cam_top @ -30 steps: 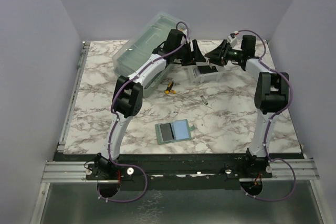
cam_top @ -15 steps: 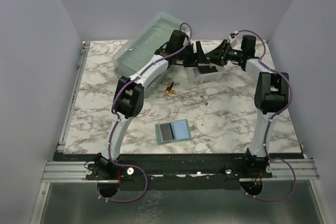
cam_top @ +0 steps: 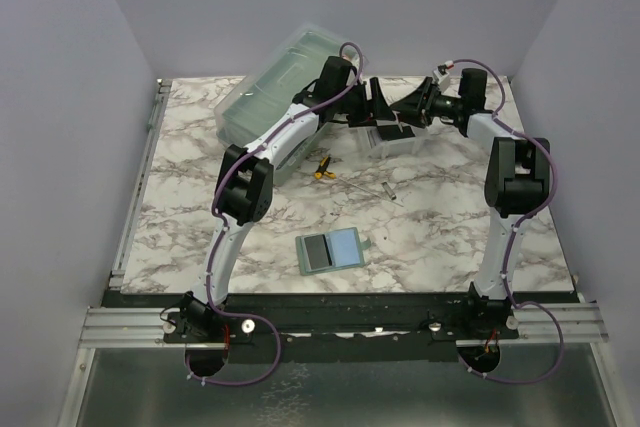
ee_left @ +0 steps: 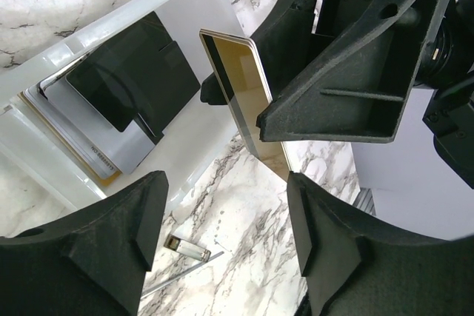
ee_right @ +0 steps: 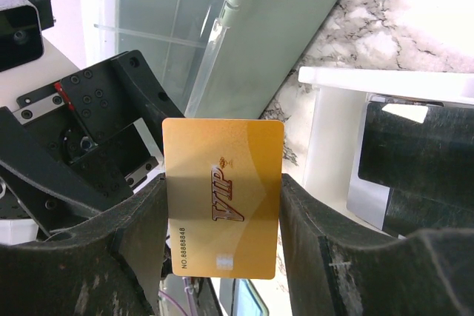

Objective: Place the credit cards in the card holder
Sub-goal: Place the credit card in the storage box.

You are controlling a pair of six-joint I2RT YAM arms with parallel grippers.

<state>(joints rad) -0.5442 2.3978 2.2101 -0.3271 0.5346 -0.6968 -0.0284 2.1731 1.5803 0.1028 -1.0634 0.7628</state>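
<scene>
Bench (cam_top: 450, 227), marble-patterned, contents from left to right:

1. Translucent lidded box (cam_top: 265, 97), far left corner, tipped up at an angle.
2. Yellow-handled tool (cam_top: 322, 169), lying flat just in front of the box.
3. Card holder (cam_top: 331, 250), near the middle of the front edge. It lies open and flat, dark panel to the left and pale panel to the right, well apart from both arms.
4. Left fingers (ee_left: 111, 242), at the back over the white tray, spread wide and gripping nothing. Whether one tip brushes the gold card's lower edge I cannot tell.
5. Gold card (ee_right: 222, 197), in the air above the tray, stood on edge and clasped by its two long sides.
6. White tray (cam_top: 405, 144), far centre. Inside it a black card (ee_left: 122, 79) lies flat on top of a pale grey one.
7. Right fingers (ee_right: 311, 220), facing the left ones and closed on the gold card.
</scene>
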